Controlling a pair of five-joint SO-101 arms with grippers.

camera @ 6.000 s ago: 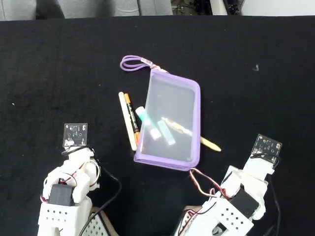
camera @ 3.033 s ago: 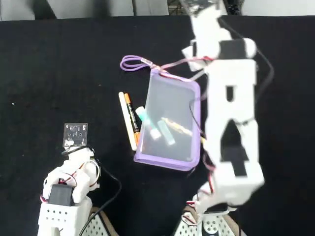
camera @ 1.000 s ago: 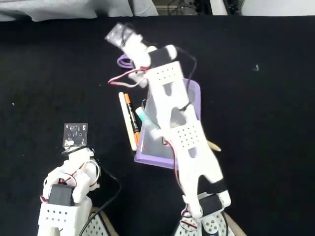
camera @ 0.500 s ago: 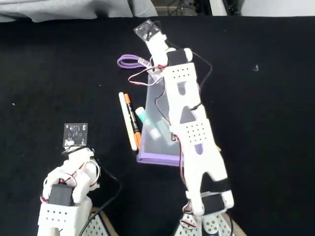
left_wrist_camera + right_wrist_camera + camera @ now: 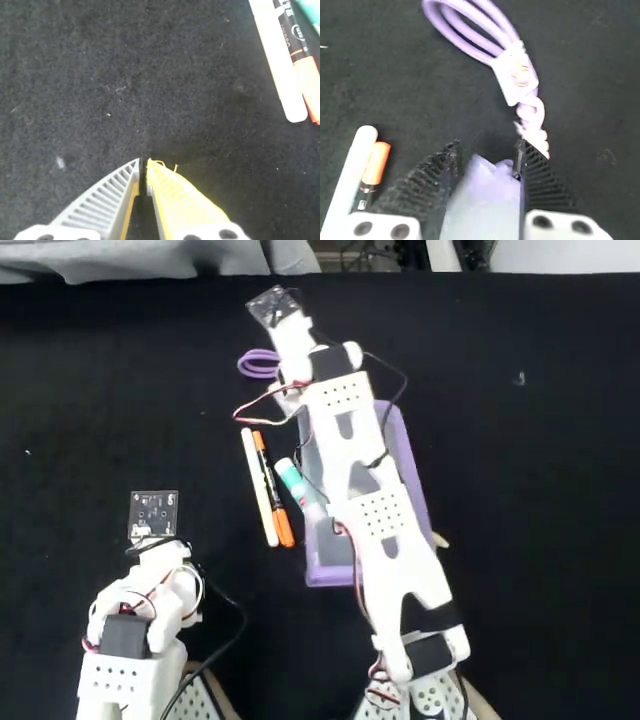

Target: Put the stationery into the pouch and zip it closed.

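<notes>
We log the right arm (image 5: 350, 470) stretched across the pouch (image 5: 410, 455), from the near edge of the surface (image 5: 540, 440) toward the far one. The right tool (image 5: 485, 147) is part-way open, astride the pouch's far corner; one finger touches that corner, and we cannot tell whether it is pinched. Just beyond the fingertips lies the strap loop (image 5: 470, 30), near the surface's far edge, where a grey cloth (image 5: 130, 260) begins. In the high view, left of the pouch, the white pen (image 5: 257, 485) and orange marker (image 5: 272, 490) lie side by side, touching. The teal stick (image 5: 297, 485) sits between marker and pouch; in or out, unclear. A pencil (image 5: 440, 537) tip pokes out past the pouch's right edge. Broad black surface runs right of the pouch and left of the pens. The left tool (image 5: 144, 172) is closed on nothing, low over the surface, near the pen ends.
</notes>
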